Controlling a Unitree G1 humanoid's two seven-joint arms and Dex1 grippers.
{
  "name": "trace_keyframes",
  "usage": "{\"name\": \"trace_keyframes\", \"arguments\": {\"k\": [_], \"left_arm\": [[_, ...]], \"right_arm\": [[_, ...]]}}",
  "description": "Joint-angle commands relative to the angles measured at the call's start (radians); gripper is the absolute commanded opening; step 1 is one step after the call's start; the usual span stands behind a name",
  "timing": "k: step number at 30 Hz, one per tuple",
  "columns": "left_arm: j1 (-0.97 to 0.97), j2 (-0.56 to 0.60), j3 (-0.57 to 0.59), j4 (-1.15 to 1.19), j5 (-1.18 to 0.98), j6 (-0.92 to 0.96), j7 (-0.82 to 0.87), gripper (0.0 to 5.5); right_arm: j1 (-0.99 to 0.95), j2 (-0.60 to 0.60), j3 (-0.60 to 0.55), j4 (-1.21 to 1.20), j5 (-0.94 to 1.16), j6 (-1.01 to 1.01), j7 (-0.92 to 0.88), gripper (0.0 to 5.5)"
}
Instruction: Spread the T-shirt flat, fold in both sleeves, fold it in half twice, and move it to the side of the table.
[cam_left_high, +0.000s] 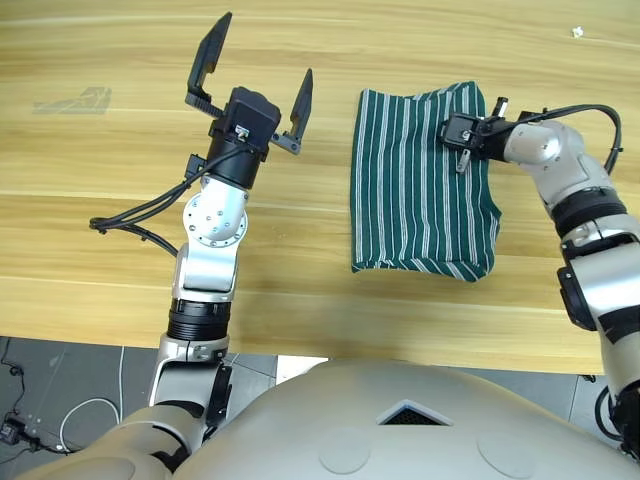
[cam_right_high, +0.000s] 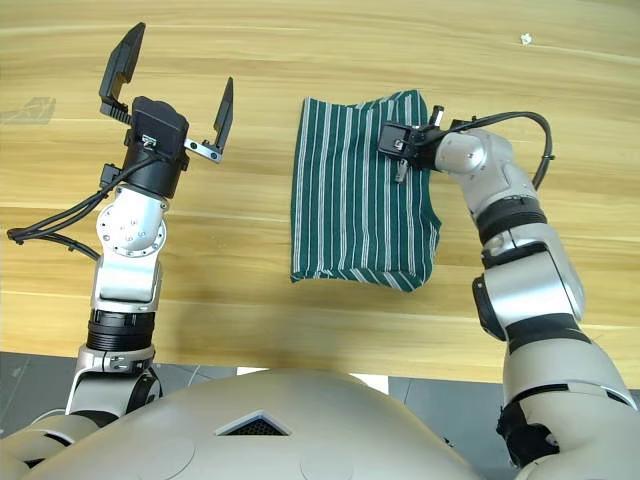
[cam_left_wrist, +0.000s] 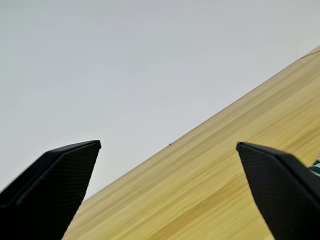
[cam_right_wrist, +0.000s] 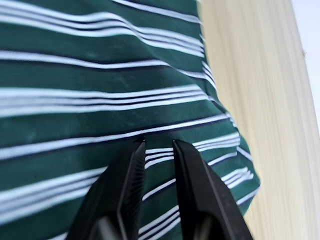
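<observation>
1. Right jaws: almost closed with a thin gap, tips resting on the shirt (cam_left_high: 410, 190) near its far right corner. Cloth is seen between them.
2. Shirt: folded into a striped rectangle, flat on the tabletop (cam_left_high: 120, 220), right of centre.
3. Step, as judged: shifting it to the side. Grip through all layers and drag low and slowly, lest the folds shear.
4. Left jaws: wide open, holding nothing, raised well left of the shirt.
</observation>
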Motion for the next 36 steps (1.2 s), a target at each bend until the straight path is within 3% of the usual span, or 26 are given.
{"name": "trace_keyframes", "arguments": {"k": [1, 7, 12, 16, 19, 22, 26, 32, 36], "left_arm": [[0.018, 0.007, -0.016, 0.000, 0.030, 0.004, -0.001, 5.02], [0.040, 0.016, -0.032, -0.010, 0.050, -0.014, -0.010, 5.02], [0.052, 0.038, -0.046, -0.007, 0.075, -0.033, -0.019, 5.02], [0.049, 0.103, -0.012, -0.008, 0.094, -0.063, -0.034, 5.02], [0.053, 0.170, -0.027, -0.014, 0.124, -0.111, -0.072, 5.02], [0.083, 0.284, -0.084, -0.014, 0.181, -0.233, -0.154, 5.02], [0.142, 0.445, -0.146, -0.014, 0.245, -0.405, -0.257, 4.84], [0.119, 0.557, -0.181, -0.022, 0.258, -0.520, -0.362, 3.77], [0.185, 0.603, -0.179, -0.065, 0.240, -0.530, -0.409, 3.46]], "right_arm": [[0.193, -0.052, -0.004, -0.227, 0.025, 0.072, 0.102, 1.04], [0.267, -0.096, -0.074, -0.417, 0.044, 0.148, 0.070, 1.04], [0.240, -0.046, -0.192, -0.511, 0.137, 0.122, -0.015, 1.04], [0.325, -0.013, -0.299, -0.626, 0.277, 0.048, -0.041, 1.04], [0.454, 0.004, -0.368, -0.707, 0.330, -0.137, -0.100, 1.04], [0.621, -0.055, -0.487, -0.760, 0.307, -0.360, -0.160, 1.04], [0.812, -0.213, -0.636, -0.774, 0.048, -0.722, -0.204, 1.23], [0.931, -0.367, -0.610, -0.804, -0.124, -0.956, -0.163, 2.39], [0.940, -0.363, -0.526, -0.765, -0.206, -0.950, -0.166, 2.43]]}}
